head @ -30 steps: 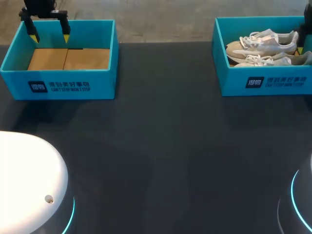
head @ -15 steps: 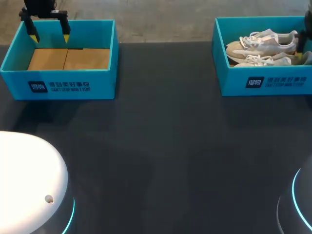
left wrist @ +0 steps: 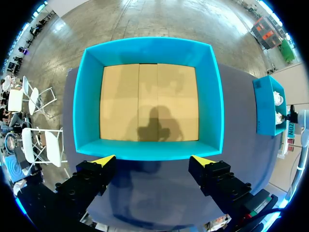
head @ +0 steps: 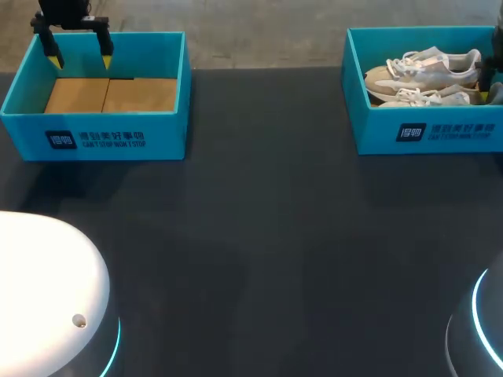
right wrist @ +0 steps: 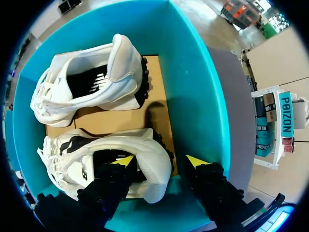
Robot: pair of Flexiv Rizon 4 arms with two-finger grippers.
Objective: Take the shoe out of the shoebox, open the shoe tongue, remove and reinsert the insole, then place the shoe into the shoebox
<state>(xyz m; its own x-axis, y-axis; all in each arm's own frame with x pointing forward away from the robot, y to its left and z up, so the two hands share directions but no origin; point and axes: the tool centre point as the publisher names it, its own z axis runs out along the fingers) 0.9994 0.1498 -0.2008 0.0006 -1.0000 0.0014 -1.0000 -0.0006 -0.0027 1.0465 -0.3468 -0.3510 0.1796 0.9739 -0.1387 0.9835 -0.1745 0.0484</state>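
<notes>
Head view: left gripper (head: pixel 78 53) hangs over the empty box (head: pixel 94 129) at the tabletop's far left corner; shoebox (head: pixel 424 133) at the far right corner holds the farther shoe (head: pixel 424 67) and the nearer shoe (head: pixel 428 96). Left wrist view — fingers spread wide, gripping nothing. Right wrist view — right gripper (right wrist: pixel 159 162) spread wide astride the nearer shoe's heel, one tip inside the collar.

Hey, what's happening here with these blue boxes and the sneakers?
A two-armed robot looks set to lift a shoe out. Its right gripper is down in the right shoebox, open astride the heel of the nearer white sneaker; a second sneaker lies beside it. The left gripper hangs open above the left shoebox rim.
</notes>
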